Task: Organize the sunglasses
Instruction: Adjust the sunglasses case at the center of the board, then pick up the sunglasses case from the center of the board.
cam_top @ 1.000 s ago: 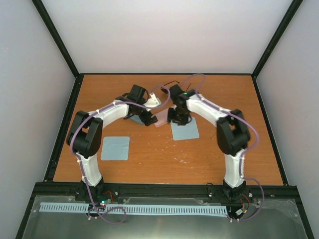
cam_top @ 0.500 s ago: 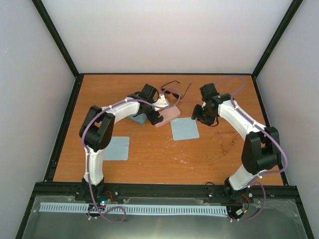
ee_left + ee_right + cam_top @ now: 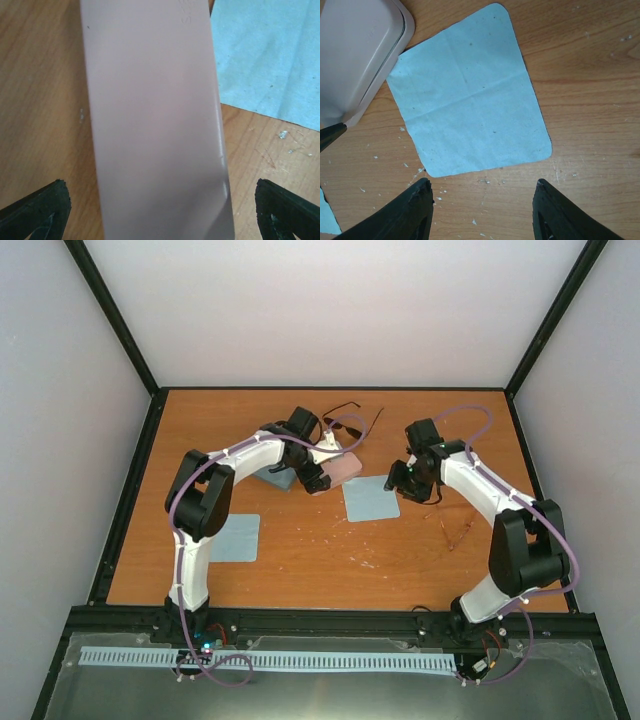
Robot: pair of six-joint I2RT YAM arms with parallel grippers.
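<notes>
The black-framed sunglasses (image 3: 345, 423) lie open at the back of the table, behind the left arm's wrist. The pale reddish-clear sunglasses (image 3: 455, 530) lie on the wood at the right, near the right arm's elbow. My left gripper (image 3: 318, 478) (image 3: 160, 200) is open, its jaws straddling the near end of a pink case (image 3: 338, 471) (image 3: 155, 115) with a gap on each side. My right gripper (image 3: 405, 483) (image 3: 482, 200) is open and empty, low over bare wood at the edge of a light-blue cloth (image 3: 370, 499) (image 3: 470, 95).
A blue-grey case (image 3: 276, 479) lies under the left forearm. A second light-blue cloth (image 3: 232, 537) lies at the front left. The pink case's corner (image 3: 355, 50) shows in the right wrist view. White crumbs dot the table's middle.
My right gripper has drawn away from the pink case to the right side of the cloth. My left gripper has moved right over the pink case, which stayed in place.
</notes>
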